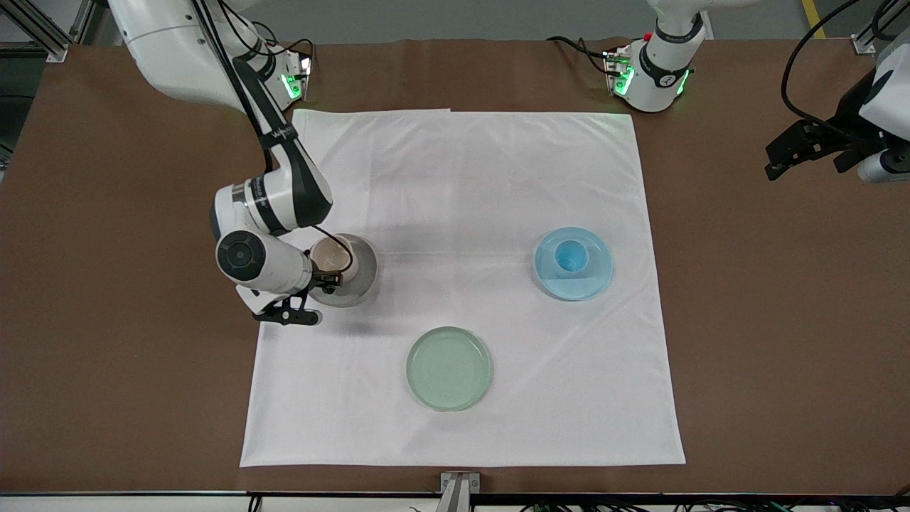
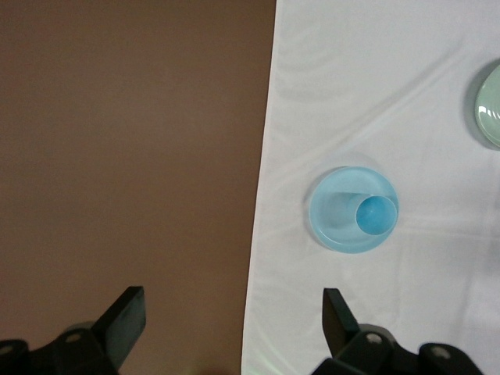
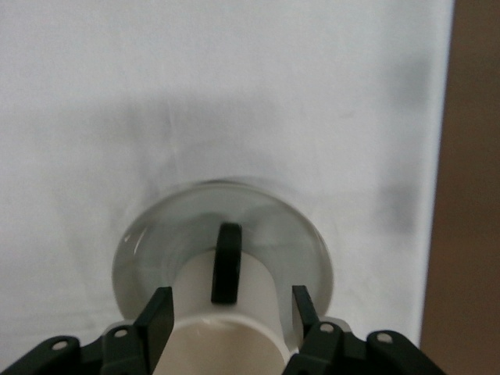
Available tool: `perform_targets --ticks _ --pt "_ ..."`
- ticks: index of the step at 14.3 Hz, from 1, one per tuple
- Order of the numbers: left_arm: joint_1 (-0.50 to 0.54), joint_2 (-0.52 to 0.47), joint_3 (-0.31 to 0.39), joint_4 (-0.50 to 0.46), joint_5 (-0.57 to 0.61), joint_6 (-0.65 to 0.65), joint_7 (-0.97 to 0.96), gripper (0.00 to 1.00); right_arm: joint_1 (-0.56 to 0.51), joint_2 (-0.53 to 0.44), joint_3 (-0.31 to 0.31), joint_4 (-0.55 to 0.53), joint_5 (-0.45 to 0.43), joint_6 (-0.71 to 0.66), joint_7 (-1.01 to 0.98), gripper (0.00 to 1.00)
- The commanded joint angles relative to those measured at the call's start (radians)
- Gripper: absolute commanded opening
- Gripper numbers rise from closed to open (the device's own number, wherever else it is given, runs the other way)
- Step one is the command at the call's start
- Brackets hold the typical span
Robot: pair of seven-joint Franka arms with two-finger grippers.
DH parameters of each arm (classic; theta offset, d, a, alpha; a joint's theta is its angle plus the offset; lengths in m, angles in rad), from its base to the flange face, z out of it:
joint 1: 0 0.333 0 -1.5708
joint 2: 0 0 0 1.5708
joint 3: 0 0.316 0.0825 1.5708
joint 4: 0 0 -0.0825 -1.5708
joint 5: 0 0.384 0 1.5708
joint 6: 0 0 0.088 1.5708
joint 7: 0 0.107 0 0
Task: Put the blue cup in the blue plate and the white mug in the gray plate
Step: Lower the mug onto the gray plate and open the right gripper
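The white mug (image 1: 328, 256) with its dark handle (image 3: 227, 262) stands upright in the gray plate (image 1: 362, 274) toward the right arm's end of the cloth. My right gripper (image 1: 328, 276) straddles the mug (image 3: 250, 312). One finger touches its side, and a thin gap shows at the other over the gray plate (image 3: 156, 242). The blue cup (image 1: 569, 254) stands in the blue plate (image 1: 589, 286) toward the left arm's end. My left gripper (image 1: 807, 160) waits open and empty over the bare table; its wrist view shows the cup (image 2: 376, 215) in the plate (image 2: 332, 223).
A pale green plate (image 1: 449, 368) lies empty on the white cloth (image 1: 462, 185), nearer the front camera than the other two plates; its edge shows in the left wrist view (image 2: 491, 109). Brown table (image 1: 782, 355) surrounds the cloth.
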Motion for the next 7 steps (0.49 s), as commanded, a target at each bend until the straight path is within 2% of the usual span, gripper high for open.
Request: perform_targets --ticks 1,4,7 --pt "-0.009 -0.077 0.009 -0.082 -0.024 0.001 0.022 1.00 -0.071 -0.208 0.002 -0.044 0.005 -0.203 0.004 1.00" --pt "-0.006 -0.148 -0.013 -0.179 -0.020 0.041 0.014 1.00 -0.149 -0.396 0.001 -0.073 0.002 -0.401 -0.007 1.00" --pt "-0.006 -0.143 -0.023 -0.174 0.002 0.036 -0.003 1.00 -0.244 -0.548 0.002 -0.174 -0.026 -0.412 -0.129 1.00"
